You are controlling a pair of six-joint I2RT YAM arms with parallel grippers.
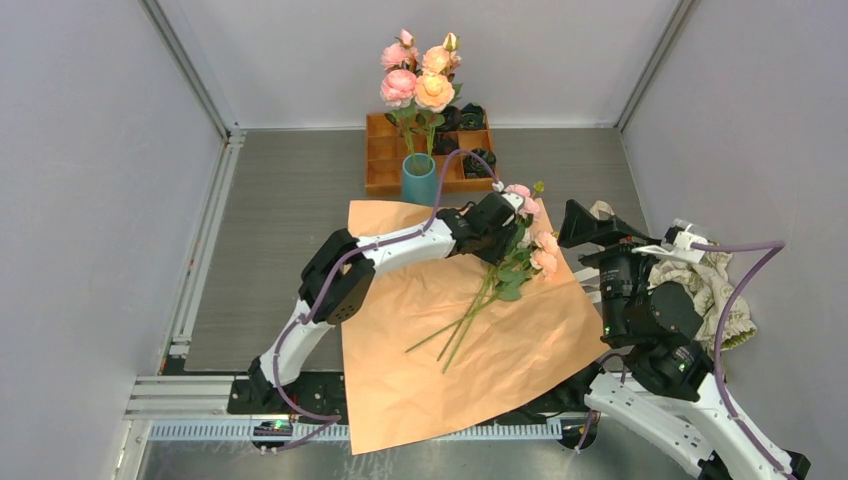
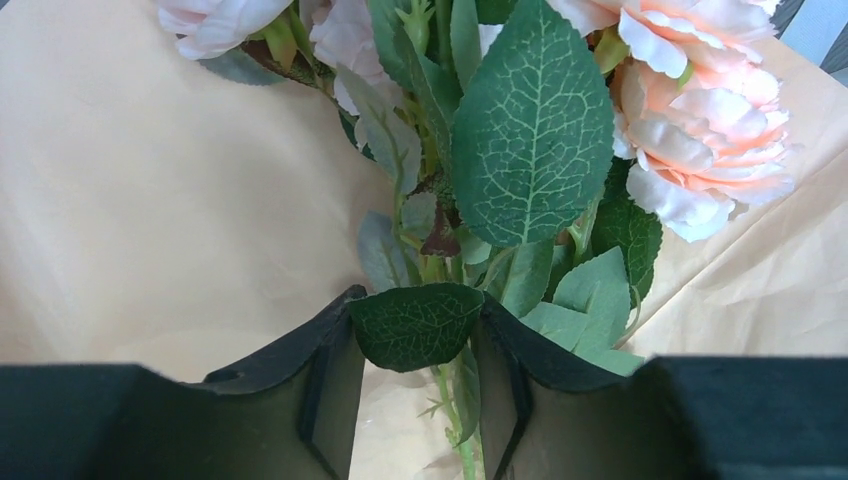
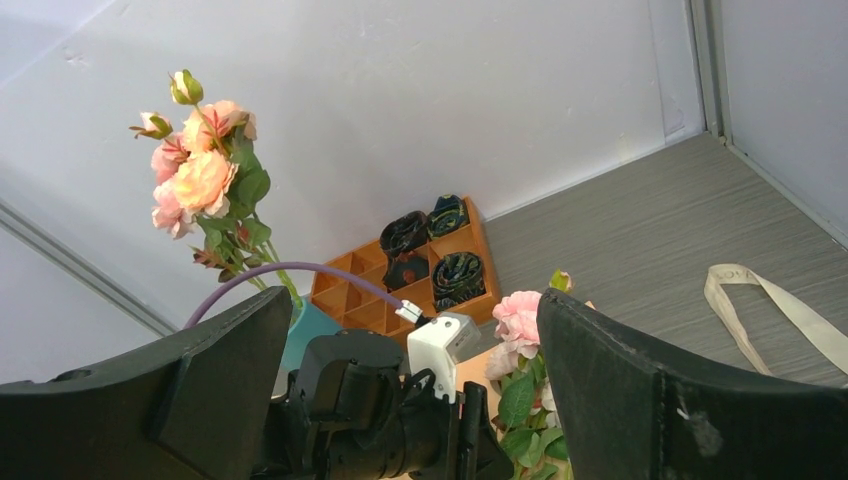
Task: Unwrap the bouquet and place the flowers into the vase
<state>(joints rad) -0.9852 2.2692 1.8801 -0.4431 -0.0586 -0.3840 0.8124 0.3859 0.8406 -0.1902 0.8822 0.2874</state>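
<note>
Pink and peach long-stemmed roses [image 1: 505, 270] lie on flat orange paper sheet [image 1: 400, 340] just robot-side of the teal tapered vase [image 1: 419, 180], stems slanting away from it; left pincer [image 2: 415, 320] straddles them crosswise, half-open, nothing clamped yet; right pincer [image 3: 415, 300], farther from the vase, gapes empty.

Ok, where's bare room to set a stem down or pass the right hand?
Free: grey table left of the paper sheet, out to the wall; grey strip right of the tray; the sheet's near end. Crowded: the sheet's far right corner, with left hand and flowers; crumpled cloth bag by the right hand.
</note>
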